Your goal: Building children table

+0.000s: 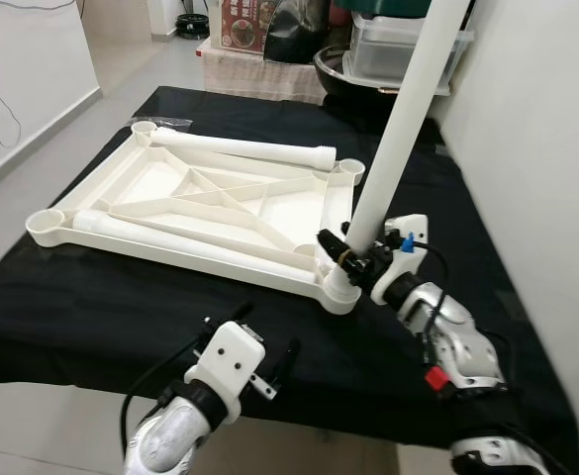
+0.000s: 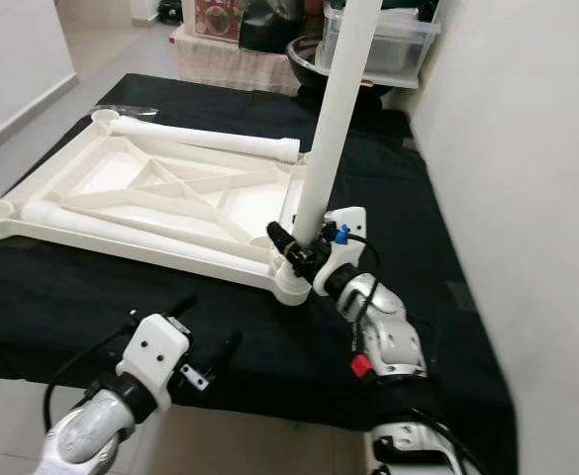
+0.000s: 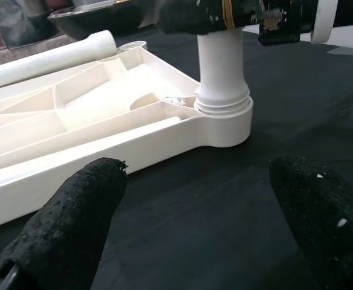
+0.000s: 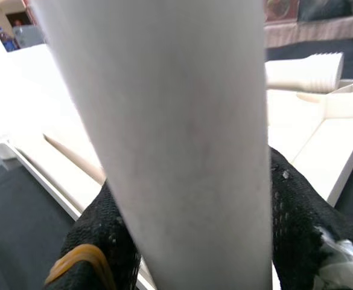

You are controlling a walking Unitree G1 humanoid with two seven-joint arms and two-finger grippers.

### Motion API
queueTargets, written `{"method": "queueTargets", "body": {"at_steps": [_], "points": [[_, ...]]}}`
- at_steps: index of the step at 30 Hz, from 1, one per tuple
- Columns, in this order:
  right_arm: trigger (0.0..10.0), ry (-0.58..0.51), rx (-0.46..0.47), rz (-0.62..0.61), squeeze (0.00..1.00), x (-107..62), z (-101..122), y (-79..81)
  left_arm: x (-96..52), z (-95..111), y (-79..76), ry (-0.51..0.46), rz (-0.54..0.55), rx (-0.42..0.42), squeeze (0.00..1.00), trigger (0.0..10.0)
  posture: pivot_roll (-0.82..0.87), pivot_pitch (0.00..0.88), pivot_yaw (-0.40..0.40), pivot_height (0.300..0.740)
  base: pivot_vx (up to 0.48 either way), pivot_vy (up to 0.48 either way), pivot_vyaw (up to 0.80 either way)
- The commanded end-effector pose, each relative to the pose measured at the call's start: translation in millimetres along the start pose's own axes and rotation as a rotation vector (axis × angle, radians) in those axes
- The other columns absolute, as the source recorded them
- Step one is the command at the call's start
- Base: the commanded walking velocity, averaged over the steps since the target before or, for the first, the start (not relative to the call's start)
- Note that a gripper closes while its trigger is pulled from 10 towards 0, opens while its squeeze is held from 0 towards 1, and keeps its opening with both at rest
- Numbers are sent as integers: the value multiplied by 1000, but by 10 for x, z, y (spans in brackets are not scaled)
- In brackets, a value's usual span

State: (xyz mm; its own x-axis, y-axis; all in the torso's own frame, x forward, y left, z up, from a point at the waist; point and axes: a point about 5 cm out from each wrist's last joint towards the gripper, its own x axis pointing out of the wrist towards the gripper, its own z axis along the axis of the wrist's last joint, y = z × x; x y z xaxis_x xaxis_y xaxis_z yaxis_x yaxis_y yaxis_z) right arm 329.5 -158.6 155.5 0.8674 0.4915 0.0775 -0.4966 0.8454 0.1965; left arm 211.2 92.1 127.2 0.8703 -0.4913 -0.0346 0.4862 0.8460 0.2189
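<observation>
Our right gripper reaches up and left from the near right, its fingers clamped around the upright white leg, which stands in the near-right corner socket of the upturned tabletop on the black cloth. Our left gripper hovers nearer, fingers spread wide and empty. Its wrist view shows the leg's ribbed base seated in the socket.

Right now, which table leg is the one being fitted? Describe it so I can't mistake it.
On the black-covered table lies the upside-down white tabletop. At its near right corner socket, one white leg stands upright, clamped near its base by the right gripper. The other two legs lie flat on the tabletop.
</observation>
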Motion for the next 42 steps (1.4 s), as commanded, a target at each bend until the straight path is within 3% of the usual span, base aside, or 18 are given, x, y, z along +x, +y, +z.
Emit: {"method": "queueTargets", "body": {"at_steps": [1, 7, 8, 15, 18, 23, 26, 30, 31, 33, 34, 41, 42], "points": [[10000, -19, 22, -19, 0, -32, 28, -19, 20, -23, -15, -1, -10, -15, 0, 10000, 82, 6, -77, 740, 0, 0, 0], [10000, -79, -4, 20, 0, 130, 225, -6, 26, -30, -22, -3, -15, -15, 0, 10000, 89, 5, -85, 740, 0, 0, 0], [10000, -106, -20, 48, 0, 219, 340, -1, 15, -29, -27, -4, -15, -16, 0, 10000, 94, 4, -89, 740, 0, 0, 0], [10000, -126, -70, 139, 0, 367, 545, 33, -7, -28, -39, -7, -15, -14, 0, 10000, 102, 1, -95, 740, 0, 0, 0], [10000, -107, -62, 228, 0, 412, 594, 72, -12, -28, -48, -8, -19, -15, 0, 10000, 105, 2, -99, 740, 0, 0, 0], [10000, 74, -56, 605, 0, 405, 531, 225, -29, -1, -52, -12, -19, -17, 0, 10000, 107, 39, -105, 740, 0, 0, 0], [10000, 146, -104, 693, 0, 408, 502, 246, -37, 14, -58, -14, -18, -16, 0, 10000, 107, 45, -107, 740, 0, 0, 0], [10000, 148, -128, 719, 0, 449, 537, 263, -44, 27, -66, -16, -17, -17, 0, 10000, 108, 55, -107, 740, 0, 0, 0], [8314, 132, -136, 733, 0, 489, 567, 284, -45, 32, -72, -16, -17, -18, 0, 10000, 110, 61, -111, 740, 0, 0, 0], [8314, 129, -138, 737, 0, 496, 571, 287, -45, 32, -73, -17, -17, -18, 0, 10000, 110, 61, -111, 740, 0, 0, 0], [0, 115, -133, 726, 0, 524, 596, 292, -47, 39, -77, -18, -17, -20, 0, 10000, 108, 73, -115, 740, 0, 0, 0], [0, 96, -117, 693, 0, 564, 626, 276, -53, 54, -83, -19, -16, -23, 0, 10000, 108, 74, -117, 740, 0, 0, 0], [0, 78, -141, 577, 0, 597, 618, 212, -52, 58, -82, -19, -15, -24, 0, 10000, 104, 77, -118, 740, 0, 0, 0]]}}
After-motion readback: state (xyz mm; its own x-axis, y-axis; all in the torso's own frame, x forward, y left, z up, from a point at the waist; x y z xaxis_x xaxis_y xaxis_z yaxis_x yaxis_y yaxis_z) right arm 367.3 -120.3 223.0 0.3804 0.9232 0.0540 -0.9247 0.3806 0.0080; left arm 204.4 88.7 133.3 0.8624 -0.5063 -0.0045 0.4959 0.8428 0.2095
